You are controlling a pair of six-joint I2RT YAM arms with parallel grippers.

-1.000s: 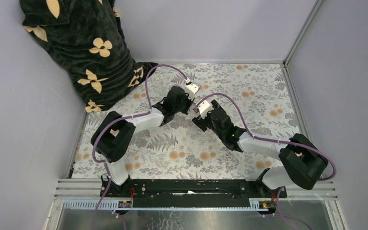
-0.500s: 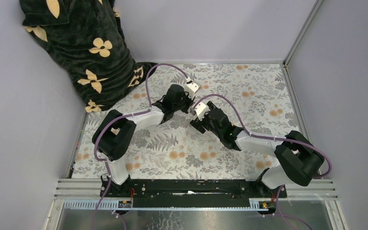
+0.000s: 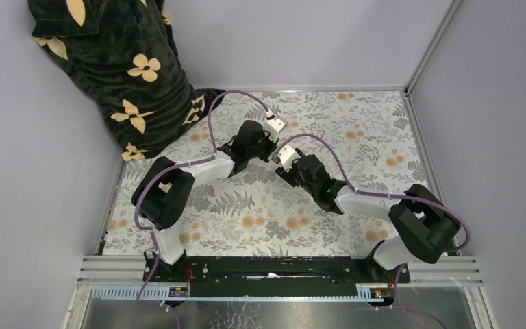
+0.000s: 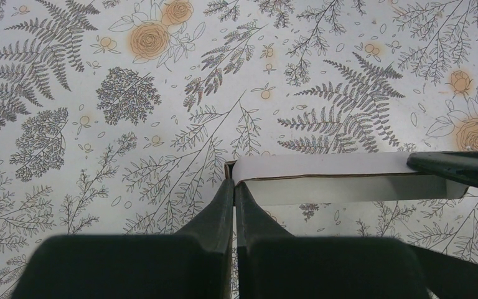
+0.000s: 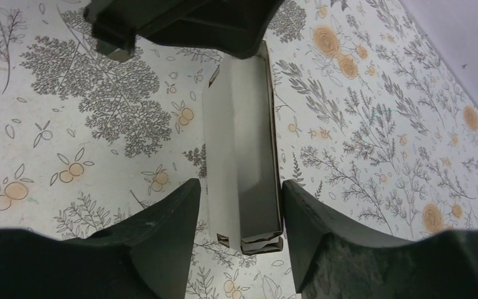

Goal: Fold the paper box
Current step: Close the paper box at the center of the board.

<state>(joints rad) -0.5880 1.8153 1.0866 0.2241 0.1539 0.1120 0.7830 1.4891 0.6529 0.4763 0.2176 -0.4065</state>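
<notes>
Floral table (image 4: 68, 205), centre | left gripper (image 4: 234, 187) pinches paper box (image 4: 323, 167) end wall | right gripper (image 5: 239, 190) straddles opposite end, grip unclear | seems light, crushable; hold edges near creases

Only lettering I can spot from here: a cream monogram (image 3: 193, 108) on the dark cloth (image 3: 109, 75) bunched in the far left corner, at its near-right tip. Looks like an interlocked L & V, but too small to be sure. Other cream marks on it are flower shapes, not letters. The paper box (image 4: 323, 168): plain white faces in both wrist views, no print. Nothing else legible.
</notes>
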